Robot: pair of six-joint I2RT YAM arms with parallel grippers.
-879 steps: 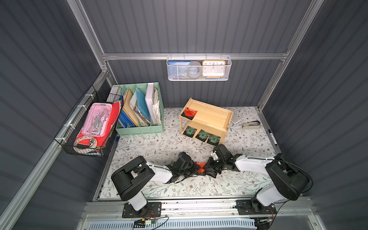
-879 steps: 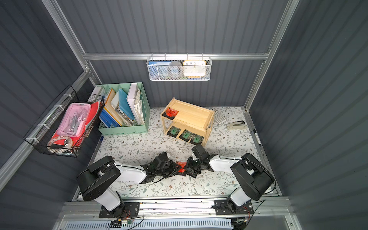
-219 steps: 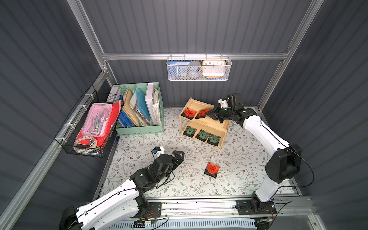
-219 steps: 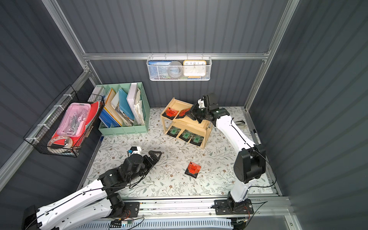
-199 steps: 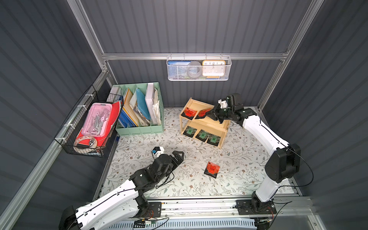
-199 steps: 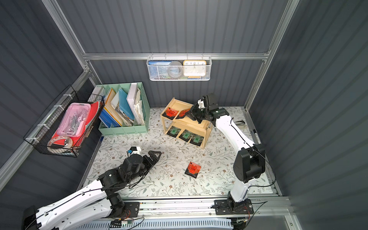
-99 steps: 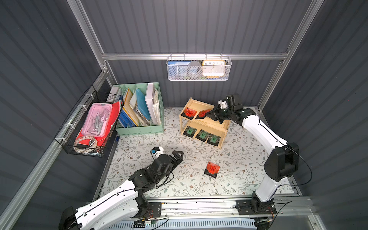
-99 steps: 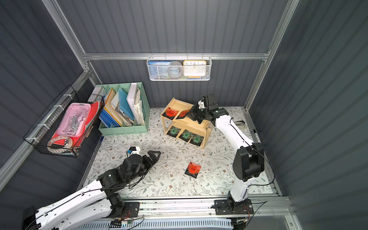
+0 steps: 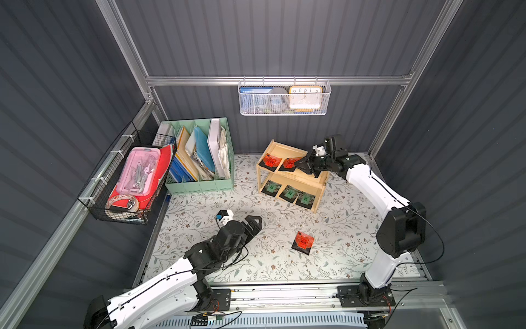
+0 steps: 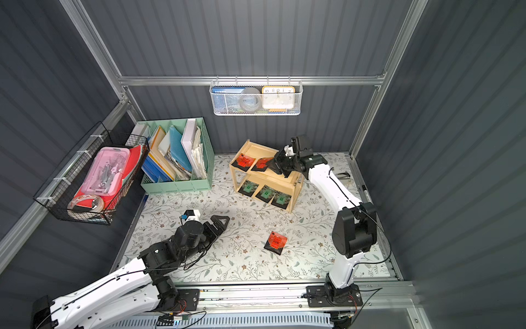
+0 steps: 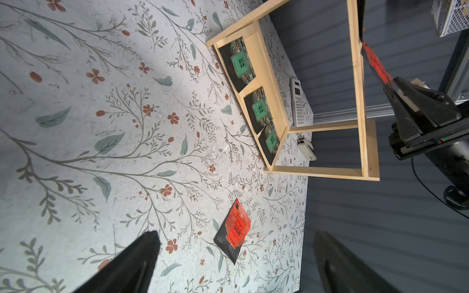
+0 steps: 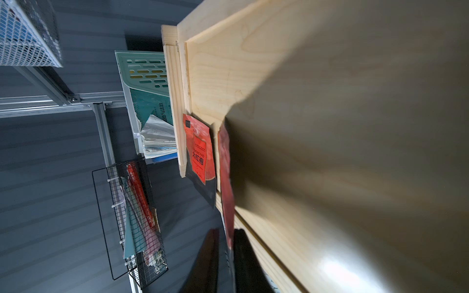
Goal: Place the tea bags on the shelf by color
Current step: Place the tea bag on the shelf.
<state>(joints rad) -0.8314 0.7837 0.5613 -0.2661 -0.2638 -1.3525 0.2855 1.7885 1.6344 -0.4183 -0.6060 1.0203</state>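
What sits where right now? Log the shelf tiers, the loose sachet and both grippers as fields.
upper tier: light wooden two-tier shelf holds two black foil tea bags with red-orange labels
lower tier: three black foil tea bags with green labels
floral mat: one red-label tea bag, loose, apart from the shelf
right gripper: at upper tier, jaws either side of one red-orange bag's edge; clamped or released unclear
left gripper: open, empty, above the mat
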